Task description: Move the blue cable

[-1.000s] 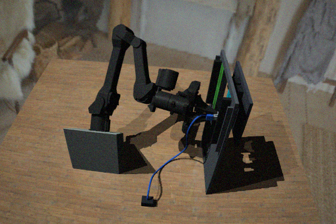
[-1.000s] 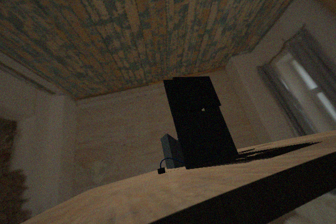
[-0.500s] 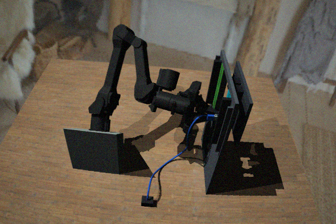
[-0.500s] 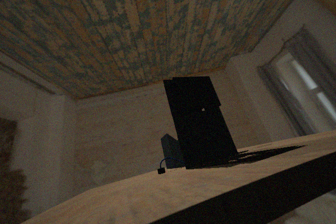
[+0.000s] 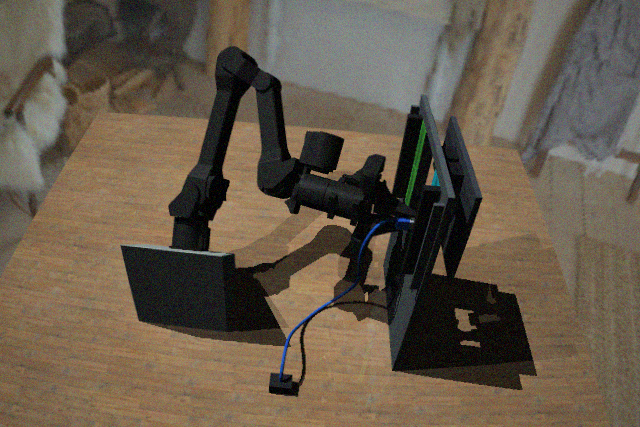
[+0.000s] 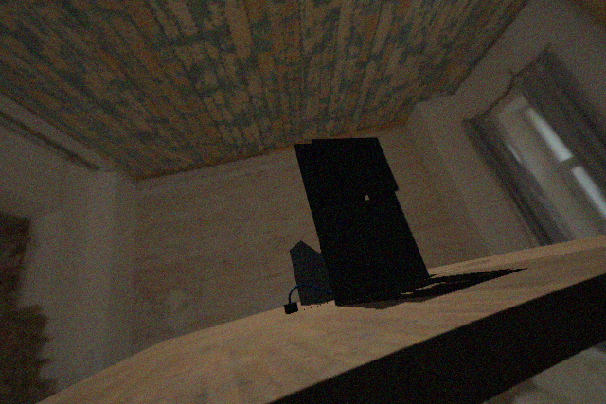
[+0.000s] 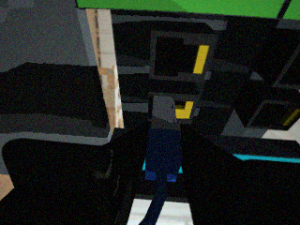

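And here we are at the rack (image 5: 400,344) (image 6: 366,237), with the gripper (image 5: 402,213) (image 7: 163,128) narrowed onto the blue plug (image 5: 404,223) (image 7: 163,147), 1 dark finger on either side! The plug is up by the port side, below the green strip (image 5: 416,164) (image 7: 187,7), its pale nose overlapping the lower of 2 stacked sockets (image 7: 189,112) in the wrist view. In, or just in front? I can't tell, nor can I read a label there

Now the handling: this looks a light little thing, a stiff plastic body, probably a touch slippery on its smooth sides. The weak spot should be the tab, thin and springy, so squeeze firmly but don't crush. Best hold is right here, across the body just behind the nose, never by the cord

And that cord (image 5: 361,251) (image 6: 306,285) (image 7: 157,203), what a player! It looks soft and bendy, curving down to a small black block (image 5: 281,384) (image 6: 291,307) on the table (image 5: 170,375) (image 6: 254,350). Any tug could twist the plug, so I'd want it square and straight for the push, with slack to spare
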Robot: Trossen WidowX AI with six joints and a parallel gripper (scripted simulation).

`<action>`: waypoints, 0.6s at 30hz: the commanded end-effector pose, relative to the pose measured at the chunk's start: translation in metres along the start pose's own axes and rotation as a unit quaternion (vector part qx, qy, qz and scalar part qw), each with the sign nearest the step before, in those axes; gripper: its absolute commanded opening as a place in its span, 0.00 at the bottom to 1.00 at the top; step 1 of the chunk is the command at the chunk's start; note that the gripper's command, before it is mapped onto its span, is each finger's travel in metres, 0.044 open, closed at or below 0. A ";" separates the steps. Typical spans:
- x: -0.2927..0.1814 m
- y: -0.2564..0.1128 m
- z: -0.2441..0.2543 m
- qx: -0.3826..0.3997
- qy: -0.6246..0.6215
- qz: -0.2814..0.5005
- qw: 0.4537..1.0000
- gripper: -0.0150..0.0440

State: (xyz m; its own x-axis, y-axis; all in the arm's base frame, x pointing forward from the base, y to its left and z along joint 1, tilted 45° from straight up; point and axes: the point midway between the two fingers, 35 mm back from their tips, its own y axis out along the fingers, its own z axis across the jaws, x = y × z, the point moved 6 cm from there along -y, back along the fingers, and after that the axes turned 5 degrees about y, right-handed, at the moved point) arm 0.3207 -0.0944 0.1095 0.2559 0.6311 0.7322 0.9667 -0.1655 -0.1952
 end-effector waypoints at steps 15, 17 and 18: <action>0.002 0.004 -0.001 -0.004 0.002 0.001 1.000 0.25; 0.002 0.005 -0.001 -0.004 0.002 0.001 1.000 0.25; 0.002 0.005 -0.001 -0.004 0.002 0.001 1.000 0.25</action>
State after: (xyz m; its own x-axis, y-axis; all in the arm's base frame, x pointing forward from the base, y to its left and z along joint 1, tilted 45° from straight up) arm 0.3243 -0.0940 0.1097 0.2559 0.6309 0.7324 0.9667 -0.1661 -0.1946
